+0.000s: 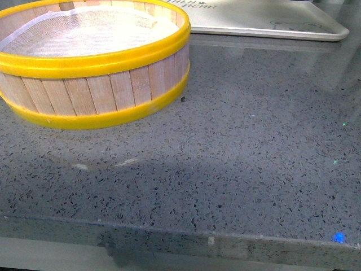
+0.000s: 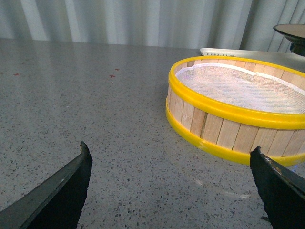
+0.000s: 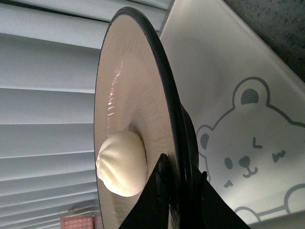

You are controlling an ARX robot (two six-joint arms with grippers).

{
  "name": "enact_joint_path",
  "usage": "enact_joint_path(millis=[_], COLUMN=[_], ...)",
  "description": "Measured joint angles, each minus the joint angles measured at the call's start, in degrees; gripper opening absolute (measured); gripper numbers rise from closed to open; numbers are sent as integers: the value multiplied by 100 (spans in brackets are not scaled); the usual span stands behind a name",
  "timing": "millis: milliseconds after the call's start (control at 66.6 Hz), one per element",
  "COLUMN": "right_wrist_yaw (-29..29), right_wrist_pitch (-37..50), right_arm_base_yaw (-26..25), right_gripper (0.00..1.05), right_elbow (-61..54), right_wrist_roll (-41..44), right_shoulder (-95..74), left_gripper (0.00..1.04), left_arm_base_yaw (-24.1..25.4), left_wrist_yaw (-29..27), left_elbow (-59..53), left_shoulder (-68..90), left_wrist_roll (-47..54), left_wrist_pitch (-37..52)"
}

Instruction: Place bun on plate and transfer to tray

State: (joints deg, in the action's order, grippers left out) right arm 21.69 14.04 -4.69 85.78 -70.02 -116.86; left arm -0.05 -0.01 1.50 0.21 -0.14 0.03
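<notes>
Small round cream-white steamed bun, pleated and domed, sits on the beige inside of the wide black-rimmed round plate, just beside the inner finger of my right gripper. R fingers are clamped on the plate's black rim, one each side. Past the outer finger is the flat cream-white tray w/ bear drawing; can't tell if the plate touches it. Fingers of my left gripper are spread wide, w/ the yellow-banded wooden steamer basket ahead of them. Surface is a grey speckled stone counter. White slatted blinds behind.
</notes>
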Motion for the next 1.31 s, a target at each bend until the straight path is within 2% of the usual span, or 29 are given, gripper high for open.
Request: enact_joint_path(millis=[1186, 1216, 1306], right_wrist_yaw=[-170, -168, -138], right_wrist_pitch=[-341, -343, -339], right_arm_base_yaw=[-85, -85, -92], right_gripper=[3, 5, 19], right_elbow=[181, 181, 181], right_wrist_roll=[109, 120, 87], right_shoulder=[-378, -378, -378], left_gripper=[98, 98, 98], left_arm_base_yaw=[0, 0, 0], left_wrist_yaw=[0, 0, 0], left_elbow=[0, 0, 0], left_shoulder=[0, 0, 0], left_wrist_roll=[0, 2, 2], left_wrist_pitch=[0, 0, 0])
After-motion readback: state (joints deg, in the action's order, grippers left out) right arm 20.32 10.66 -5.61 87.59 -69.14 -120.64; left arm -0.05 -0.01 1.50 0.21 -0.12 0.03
